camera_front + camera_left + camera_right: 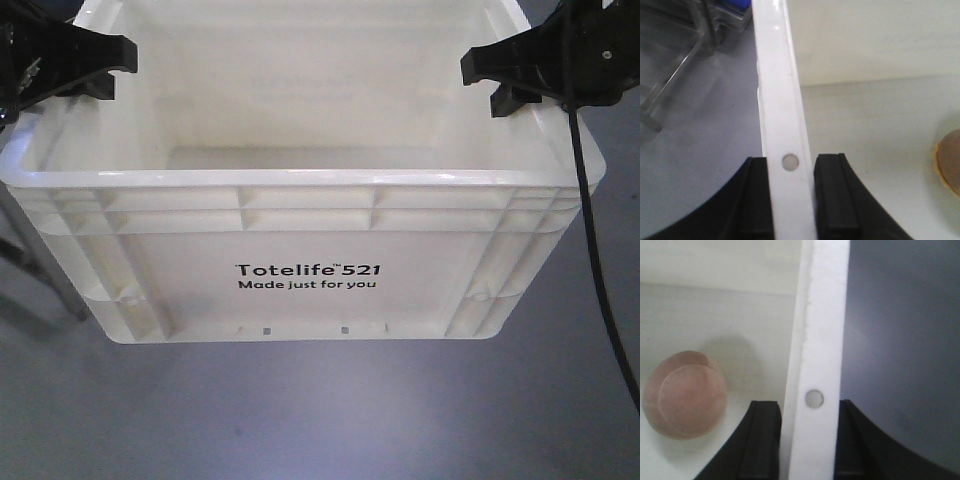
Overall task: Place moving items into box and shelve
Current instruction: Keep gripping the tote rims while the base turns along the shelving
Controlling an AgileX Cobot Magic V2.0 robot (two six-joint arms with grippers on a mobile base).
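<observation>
The box (300,215) fills the front view, printed wall nearest, over grey floor (300,420). Farther back, the left pincer (105,60) and right pincer (495,75) meet its side rims. Only the wrist views show each pincer clenched on a rim, one finger inside and one outside, and what lies inside the box: a pinkish-tan short cylinder near the right wall, and a tan round edge (949,162) cut off at the left view's border.
</observation>
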